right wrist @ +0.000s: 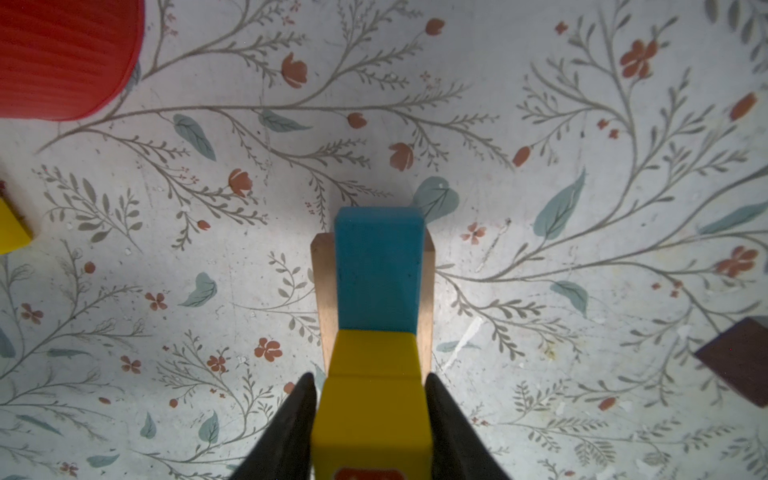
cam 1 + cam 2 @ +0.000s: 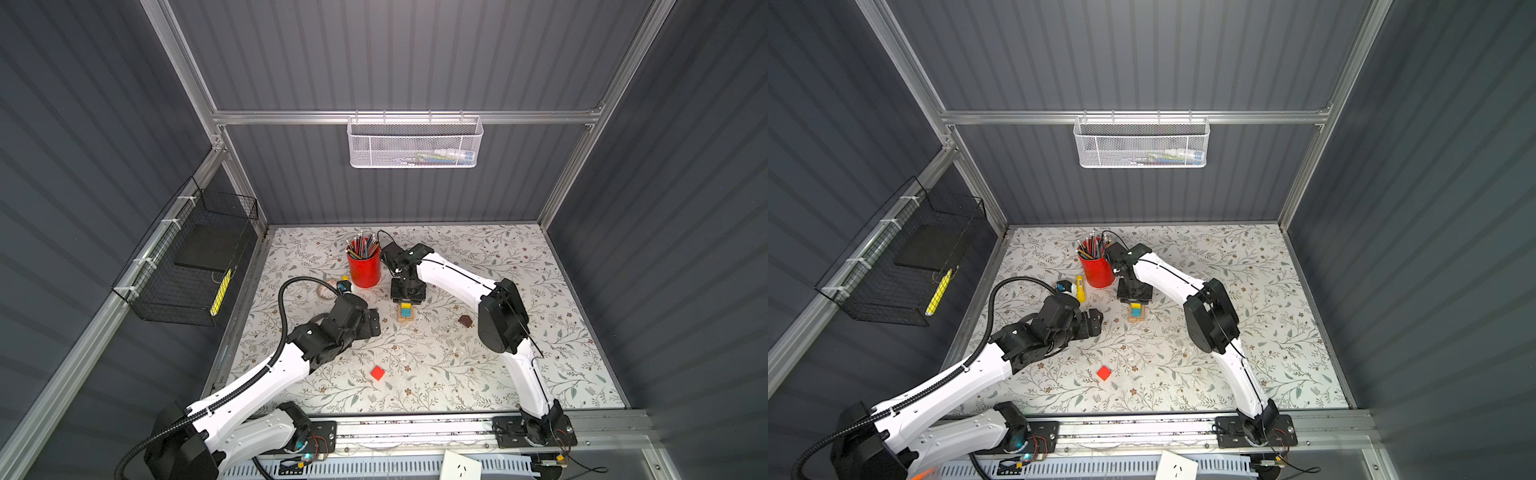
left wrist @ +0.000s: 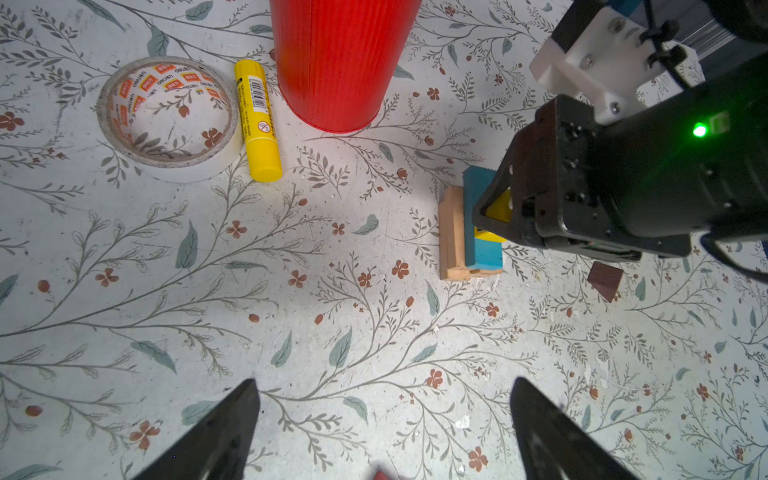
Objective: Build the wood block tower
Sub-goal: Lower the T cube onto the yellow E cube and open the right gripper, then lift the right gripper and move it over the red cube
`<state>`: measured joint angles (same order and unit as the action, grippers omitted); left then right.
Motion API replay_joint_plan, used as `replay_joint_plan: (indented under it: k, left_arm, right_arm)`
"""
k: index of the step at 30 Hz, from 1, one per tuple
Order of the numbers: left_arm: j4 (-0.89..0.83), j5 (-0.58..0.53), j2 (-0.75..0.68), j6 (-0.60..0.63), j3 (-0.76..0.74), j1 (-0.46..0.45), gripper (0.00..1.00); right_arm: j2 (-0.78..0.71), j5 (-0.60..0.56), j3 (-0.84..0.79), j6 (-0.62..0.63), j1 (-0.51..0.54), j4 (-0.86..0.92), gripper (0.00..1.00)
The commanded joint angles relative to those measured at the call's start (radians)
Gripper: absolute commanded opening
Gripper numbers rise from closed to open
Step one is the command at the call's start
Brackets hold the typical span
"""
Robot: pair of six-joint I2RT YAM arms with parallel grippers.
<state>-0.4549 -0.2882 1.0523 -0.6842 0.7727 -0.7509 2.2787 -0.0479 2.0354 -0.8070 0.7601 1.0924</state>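
The red cube [image 2: 377, 372] lies loose at the front, not yet used. Past it the left gripper [image 3: 384, 381] hangs over bare table [image 3: 374, 311], jaws wide apart, likely keeping clear of the build. The roof piece [image 2: 465, 320] lies off to the right. Further back is the tower [image 2: 405, 313]: tan planks [image 3: 451, 232], blue plank [image 1: 378, 270], then a yellow cube [image 1: 372, 424]. The right gripper [image 1: 370, 376] flanks the cube from above, probably to seat it square. I cannot tell if it is clamped or just freed.

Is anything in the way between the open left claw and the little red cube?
No, nothing visible. Only bare flowery table lies between the left claw and the red cube. The tape roll, glue stick and red cup sit on the claw's other side.
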Motion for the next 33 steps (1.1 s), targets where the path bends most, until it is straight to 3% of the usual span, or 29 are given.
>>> replay_joint_plan:
  k: [1,14,22,27,33]
  left_arm:
    - [-0.016,0.0,-0.003,-0.007,0.0,0.008,0.94]
    - [-0.107,-0.038,-0.055,-0.008,0.043,0.011,0.94]
    - [-0.265,-0.082,-0.134,-0.039,0.073,0.012,0.97]
    - [-0.37,-0.103,-0.19,-0.083,0.08,0.012,0.99]
    - [-0.501,-0.111,-0.252,-0.139,0.104,0.012,0.99]
  right_arm:
    - [-0.01,-0.006,-0.012,-0.002,-0.002,0.013,0.49]
    - [-0.211,-0.007,-0.152,0.075,0.014,-0.059,0.72]
    - [-0.414,-0.024,-0.382,0.273,0.084,-0.191,0.87]
    - [-0.519,-0.006,-0.533,0.326,0.141,-0.278,0.89]
    - [-0.544,0.011,-0.61,0.42,0.277,-0.344,0.9]
